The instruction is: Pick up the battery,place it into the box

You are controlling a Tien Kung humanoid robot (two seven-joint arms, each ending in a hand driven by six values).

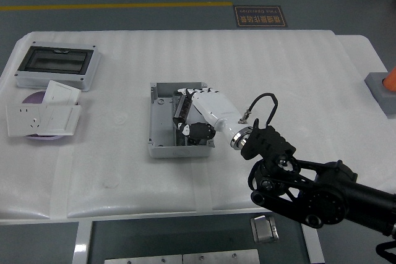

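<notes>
The right hand (197, 112) reaches from the lower right over the open grey junction box (162, 146), its white palm covering the box's right half. Fingers and thumb hold the black battery (199, 132) over the box's middle rail. The battery is still in the hand above the box, so placement is not yet made; lowering, release and withdrawal would remain. The left hand is absent. Far left on the white table (291, 66): a grey enclosure with dark window (55, 66), and white wall sockets (42, 117) stacked on a purple disc — well clear.
</notes>
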